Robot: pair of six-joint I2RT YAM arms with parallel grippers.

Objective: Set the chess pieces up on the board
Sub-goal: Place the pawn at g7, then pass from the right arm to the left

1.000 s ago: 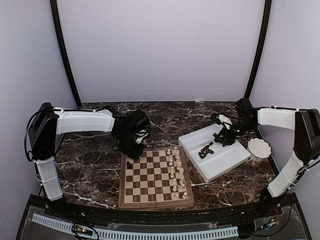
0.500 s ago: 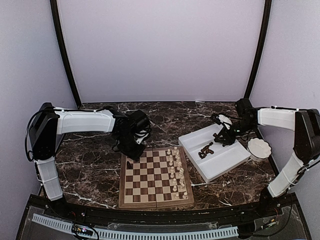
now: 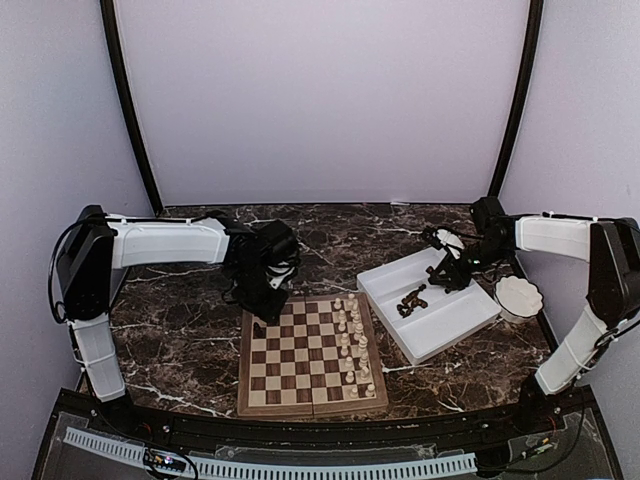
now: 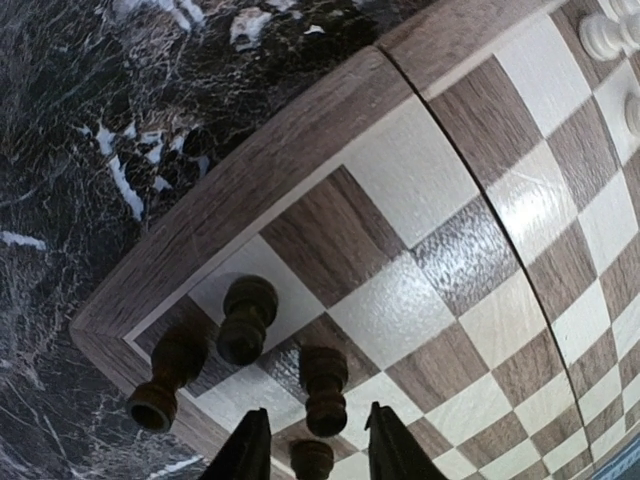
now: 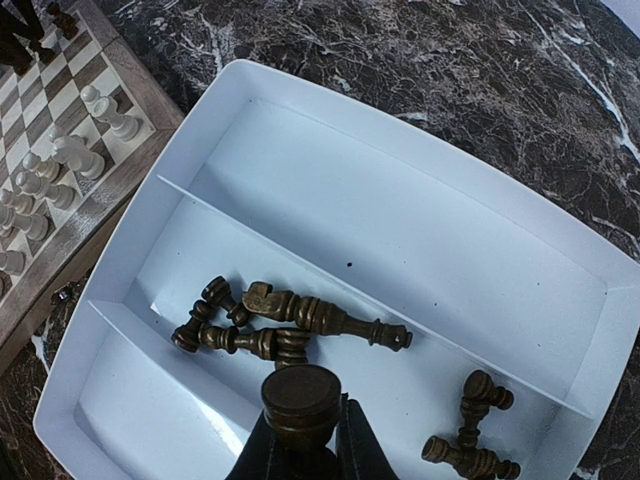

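Four dark chess pieces stand clustered on the squares at the far left corner of the chessboard. One of them sits between the fingers of my left claw, which are spread and clear of it on both sides.

More dark pieces lie on their sides in the white divided tray, as a heap and a pair set apart from it. My right claw hangs over that tray, pinching one dark piece.

Cream-white pieces stand in two columns along the board's right side. The tray lies just right of the board on the dark marble worktop, with a small white bowl beside the tray's right end.
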